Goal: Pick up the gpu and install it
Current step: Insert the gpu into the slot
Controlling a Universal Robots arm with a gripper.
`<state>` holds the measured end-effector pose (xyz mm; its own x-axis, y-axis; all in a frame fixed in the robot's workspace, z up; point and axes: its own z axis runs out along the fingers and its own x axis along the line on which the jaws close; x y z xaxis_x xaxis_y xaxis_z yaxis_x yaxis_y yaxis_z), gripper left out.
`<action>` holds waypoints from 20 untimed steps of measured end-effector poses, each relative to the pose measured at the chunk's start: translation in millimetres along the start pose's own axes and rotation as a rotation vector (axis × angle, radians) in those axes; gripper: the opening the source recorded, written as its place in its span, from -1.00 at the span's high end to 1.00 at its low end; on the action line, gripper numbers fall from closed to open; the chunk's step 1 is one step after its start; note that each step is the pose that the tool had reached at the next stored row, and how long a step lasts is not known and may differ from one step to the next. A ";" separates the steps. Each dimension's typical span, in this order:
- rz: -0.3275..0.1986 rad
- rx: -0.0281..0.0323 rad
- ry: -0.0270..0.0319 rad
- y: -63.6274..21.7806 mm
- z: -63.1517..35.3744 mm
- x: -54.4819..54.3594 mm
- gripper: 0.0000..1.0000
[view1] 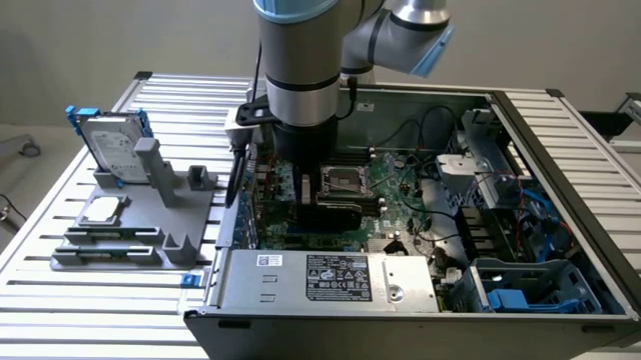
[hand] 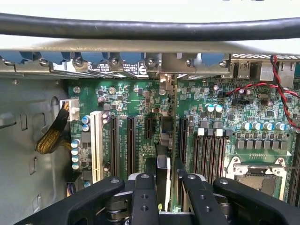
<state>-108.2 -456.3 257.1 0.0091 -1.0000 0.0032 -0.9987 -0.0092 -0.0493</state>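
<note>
Where the long black expansion slots point(hand: 130, 145) run side by side on the motherboard point(hand: 126, 93), the gpu point(hand: 168, 136) stands upright on its edge inside the open computer case point(view1: 561, 135). The jaws are clamped on it, with a black finger point(hand: 144, 192) against each face. Whether its lower edge sits fully in a slot cannot be told.

In the exterior view its black shroud point(view1: 329, 214) shows just under the robot arm point(view1: 300, 60), which hides the card's upper part. A white slot point(hand: 96, 145) lies beyond the black ones on one side. The memory slots point(hand: 206, 150) and the CPU socket point(hand: 255, 171) lie on the other side.

At the card's far end runs the case's rear bracket rail point(hand: 140, 61), with red-and-black wires point(hand: 281, 89) looping near it. A thick black cable point(hand: 140, 28) crosses close to the wrist camera. A silver power supply point(view1: 331, 277) sits at the case's near side.

On the table point(view1: 60, 300), at the exterior view's left, a grey holder point(view1: 140, 217) carries a hard drive point(view1: 110, 142) in a blue frame.
</note>
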 end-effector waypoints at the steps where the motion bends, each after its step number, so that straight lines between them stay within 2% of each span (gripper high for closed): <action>1: 0.000 0.0007 0.0002 0.1 0.0 0.0 0.47; 2: 0.000 0.0008 0.0008 0.1 -0.2 0.1 0.47; 3: -0.001 0.0006 0.0013 0.0 -0.4 0.1 0.36; 20: -0.007 0.0006 0.0010 0.5 -0.4 0.1 0.36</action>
<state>-108.7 -456.4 257.6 0.0162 -0.9999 0.0045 -0.9986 -0.0164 -0.0499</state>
